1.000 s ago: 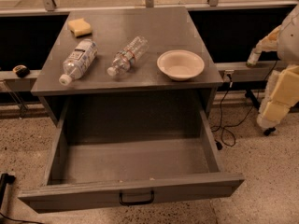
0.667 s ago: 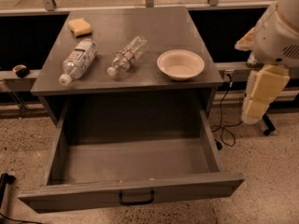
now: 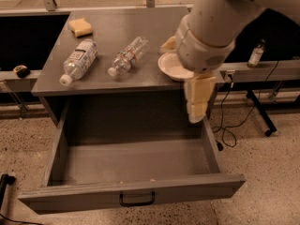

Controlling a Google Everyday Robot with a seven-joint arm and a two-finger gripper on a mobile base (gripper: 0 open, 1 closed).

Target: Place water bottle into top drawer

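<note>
End effector (image 3: 198, 110) seemingly hangs over open top drawer (image 3: 187, 189).

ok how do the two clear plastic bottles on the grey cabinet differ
The small ribbed water bottle has a narrow reddish band; the fatter clear bottle a large white-blue label. The water bottle lies right of the fatter bottle, nearer the gripper, which hangs over the grey top drawer. Both lie sideways.

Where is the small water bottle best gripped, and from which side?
Probably across its ribbed middle, coming from above: the water bottle lies flat on its side, cap toward the front-left. The gripper hangs to its right, over the open top drawer.
</note>
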